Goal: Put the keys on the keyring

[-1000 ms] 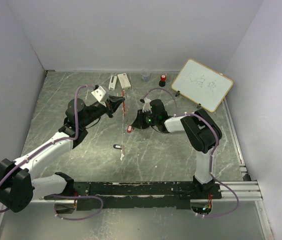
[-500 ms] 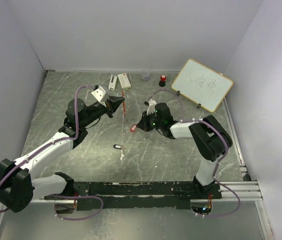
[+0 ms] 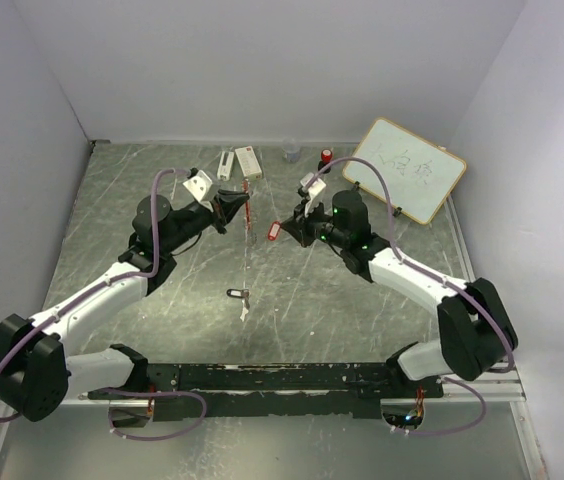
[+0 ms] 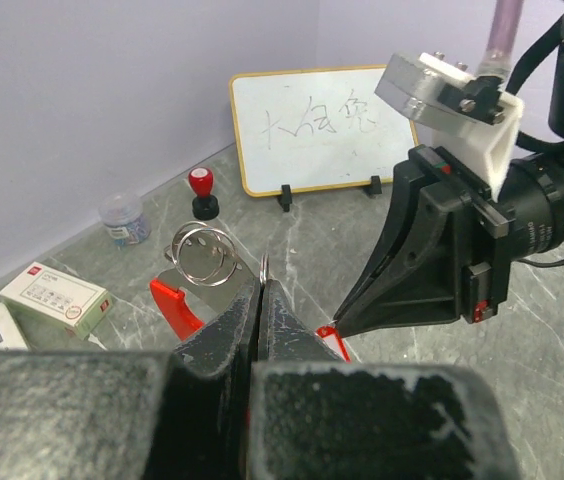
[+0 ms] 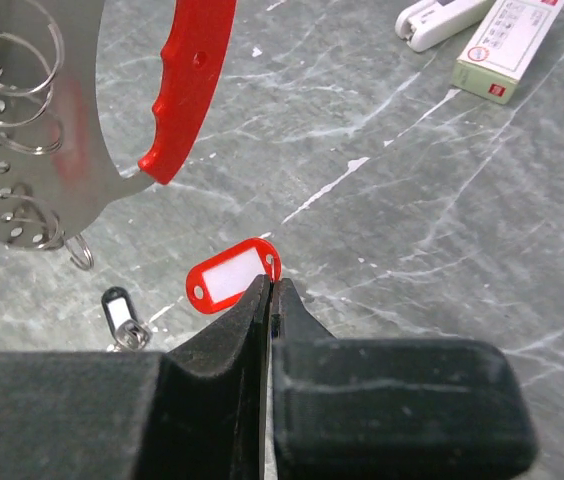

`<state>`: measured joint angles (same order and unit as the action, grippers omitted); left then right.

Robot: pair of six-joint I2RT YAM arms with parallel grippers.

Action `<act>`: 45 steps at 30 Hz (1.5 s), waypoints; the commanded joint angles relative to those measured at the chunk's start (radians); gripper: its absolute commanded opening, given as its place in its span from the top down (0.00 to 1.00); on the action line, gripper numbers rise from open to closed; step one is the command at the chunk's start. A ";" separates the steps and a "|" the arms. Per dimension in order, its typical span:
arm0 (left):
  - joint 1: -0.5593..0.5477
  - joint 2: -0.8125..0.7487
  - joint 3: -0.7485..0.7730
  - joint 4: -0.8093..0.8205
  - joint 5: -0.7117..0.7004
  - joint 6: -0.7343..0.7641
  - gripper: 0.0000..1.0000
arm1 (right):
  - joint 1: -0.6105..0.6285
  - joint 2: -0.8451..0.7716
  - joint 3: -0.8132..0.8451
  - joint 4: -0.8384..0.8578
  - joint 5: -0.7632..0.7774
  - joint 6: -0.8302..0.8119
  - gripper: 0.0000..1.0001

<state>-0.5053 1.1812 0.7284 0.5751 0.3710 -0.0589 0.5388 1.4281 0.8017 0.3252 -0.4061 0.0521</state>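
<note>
- From above, the left gripper [image 3: 239, 209] is pinched shut on the keyring [image 3: 248, 205]. It holds the red grip up off the table [image 3: 162, 170]. Just opposite, the right gripper [image 3: 284, 232] is closed on the red key [image 3: 273, 233]. The black key [image 3: 233, 293] lies on the table, toward the near edge.
- In the left wrist view, the jaws are fully together on the keyring's thin metal edge. It looks stiff, slick and featherlight, so I'd expect it to swivel in so narrow a pinch.
- In the right wrist view, the jaws are closed on one end of the red key, near its hole. The smooth, hard plastic weighs next to nothing and could twist or pop free. A deeper hold on the flat faces would be safer.
</note>
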 commanded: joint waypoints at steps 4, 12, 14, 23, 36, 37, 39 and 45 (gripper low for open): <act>0.011 0.006 0.045 0.068 0.022 -0.006 0.93 | 0.006 -0.066 0.056 -0.181 0.028 -0.164 1.00; 0.012 0.011 0.050 0.078 0.031 -0.018 0.93 | 0.006 -0.010 0.168 -0.327 0.112 -0.142 1.00; 0.011 0.009 0.047 0.076 0.032 -0.021 0.93 | 0.004 0.057 0.267 -0.451 0.082 -0.147 1.00; 0.011 -0.005 0.039 0.072 0.026 -0.026 0.93 | 0.015 0.240 0.511 -0.777 0.186 -0.106 1.00; 0.012 -0.012 0.038 0.063 0.024 -0.020 0.93 | 0.012 0.112 0.415 -0.634 0.064 -0.117 1.00; 0.011 -0.012 0.038 0.066 0.027 -0.019 0.93 | 0.012 0.089 0.403 -0.613 0.051 -0.128 1.00; 0.011 -0.008 0.039 0.073 0.039 -0.020 0.93 | 0.012 0.049 0.383 -0.578 0.022 -0.153 1.00; 0.011 0.003 0.050 0.081 0.062 -0.007 0.93 | 0.011 -0.023 0.372 -0.540 -0.073 -0.203 1.00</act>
<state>-0.5007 1.1931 0.7395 0.6018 0.3950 -0.0780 0.5499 1.4441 1.1790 -0.2771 -0.3893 -0.1020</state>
